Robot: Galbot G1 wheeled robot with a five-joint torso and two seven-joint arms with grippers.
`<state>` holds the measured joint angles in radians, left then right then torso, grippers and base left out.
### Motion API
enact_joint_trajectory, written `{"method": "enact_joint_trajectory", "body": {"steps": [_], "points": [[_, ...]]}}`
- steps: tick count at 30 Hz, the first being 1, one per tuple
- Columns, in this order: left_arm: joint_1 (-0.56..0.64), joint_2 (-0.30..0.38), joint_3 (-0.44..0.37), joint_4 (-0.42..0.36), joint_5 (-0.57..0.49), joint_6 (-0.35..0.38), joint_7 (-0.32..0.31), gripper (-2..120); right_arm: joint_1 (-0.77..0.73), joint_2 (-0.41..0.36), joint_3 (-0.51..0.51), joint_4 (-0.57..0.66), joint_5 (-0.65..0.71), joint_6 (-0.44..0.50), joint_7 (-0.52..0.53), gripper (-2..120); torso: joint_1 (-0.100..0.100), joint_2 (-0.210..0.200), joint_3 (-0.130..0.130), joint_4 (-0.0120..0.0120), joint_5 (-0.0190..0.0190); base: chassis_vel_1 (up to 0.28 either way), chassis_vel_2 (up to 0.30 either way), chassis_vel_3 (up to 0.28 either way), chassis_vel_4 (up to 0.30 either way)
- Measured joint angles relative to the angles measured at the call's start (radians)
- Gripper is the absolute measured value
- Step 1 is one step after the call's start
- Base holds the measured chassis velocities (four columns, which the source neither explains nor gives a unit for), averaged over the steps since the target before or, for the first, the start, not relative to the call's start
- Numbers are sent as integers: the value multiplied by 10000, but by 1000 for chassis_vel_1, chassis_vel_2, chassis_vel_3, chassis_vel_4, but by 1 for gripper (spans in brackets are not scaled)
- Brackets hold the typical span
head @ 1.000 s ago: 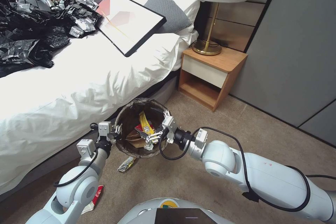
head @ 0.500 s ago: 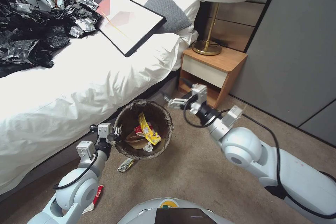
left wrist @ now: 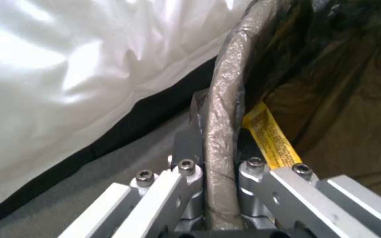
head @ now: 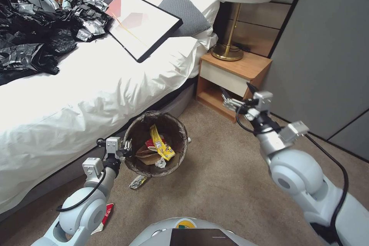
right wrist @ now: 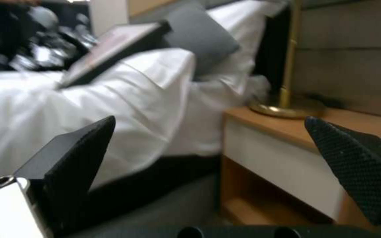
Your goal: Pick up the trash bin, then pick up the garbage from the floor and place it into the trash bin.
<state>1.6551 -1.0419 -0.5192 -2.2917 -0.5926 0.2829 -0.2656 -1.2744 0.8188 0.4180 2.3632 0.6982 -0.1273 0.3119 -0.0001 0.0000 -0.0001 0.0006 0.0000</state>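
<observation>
Gripping the trash bin (head: 157,144) by its bag-lined rim, left gripper (head: 123,148) clamped there, bin held beside the bed's edge (head: 115,96); yellow wrapper (head: 160,147) and tan paper bag (head: 148,154) inside. Right gripper (head: 230,102) raised before the nightstand (head: 246,67), fingers (right wrist: 71,155) spread, empty

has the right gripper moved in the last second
Yes. The right gripper, open and empty, has swung away from over the trash bin toward the nightstand.
</observation>
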Motion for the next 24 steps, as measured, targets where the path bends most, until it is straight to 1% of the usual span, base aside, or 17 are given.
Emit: {"method": "enact_joint_trajectory", "body": {"steps": [1, 4, 10, 13, 14, 15, 16, 17, 18, 20, 21, 22, 24], "points": [[12, -9, -25, 2, 12, -12, 4, 4, -497, 197, 276, 44, -296, -37, 27, 100, 0, 0, 0, -8, 0, 0, 0, 0, 0], [14, -13, -33, 8, 21, -22, 6, 4, -728, 299, 391, 59, -461, -46, 46, 100, 0, 0, 1, -11, 2, 0, 0, 0, 0], [24, -31, -49, 47, 64, -74, 10, 4, -1331, 632, 673, 102, -919, -35, 77, 100, 0, 0, 0, -9, 4, 0, 0, 0, 0], [53, -72, -53, 99, 135, -129, 19, 4, -2181, 1216, 861, 106, -1744, 121, 52, 100, 0, 0, 0, -5, -1, 0, 0, 0, 0], [53, -72, -53, 99, 135, -129, 19, 4, -2181, 1216, 861, 106, -1744, 121, 52, 100, 0, 0, 0, -5, -1, 0, 0, 0, 0], [65, -82, -50, 104, 152, -139, 19, 4, -2498, 1467, 869, 74, -2085, 229, 10, 100, 0, 0, 0, -5, 0, 0, 0, 0, 0], [74, -102, -40, 114, 180, -152, 20, 4, -3064, 2072, 841, -42, -2854, 464, -51, 100, 0, 1, 0, -7, -3, 0, 0, 0, 0], [75, -109, -37, 115, 185, -157, 22, 4, -3363, 2510, 789, -115, -3318, 585, -75, 100, 0, 1, 0, -7, 0, 0, 0, 0, 0], [75, -109, -37, 115, 185, -157, 22, 4, -3363, 2510, 789, -115, -3318, 585, -75, 100, 0, 1, 0, -7, 0, 0, 0, 0, 0], [82, -112, -41, 111, 189, -178, 14, 4, -3798, 3278, 669, -278, -4127, 914, -125, 100, 0, 0, 0, -5, -2, 0, 0, 0, 0], [88, -113, -44, 108, 190, -190, 9, 4, -3913, 3469, 627, -366, -4416, 1081, -140, 100, 0, 0, 0, -6, -2, 0, 0, 0, 0], [88, -113, -44, 108, 190, -190, 9, 4, -3913, 3469, 627, -366, -4416, 1081, -140, 100, 0, 0, 0, -6, -2, 0, 0, 0, 0], [131, -136, -59, 99, 194, -208, 7, 4, -4040, 3800, 513, -463, -4763, 1247, -139, 100, 0, 0, 1, -5, -3, 0, 0, 0, 0]]}}
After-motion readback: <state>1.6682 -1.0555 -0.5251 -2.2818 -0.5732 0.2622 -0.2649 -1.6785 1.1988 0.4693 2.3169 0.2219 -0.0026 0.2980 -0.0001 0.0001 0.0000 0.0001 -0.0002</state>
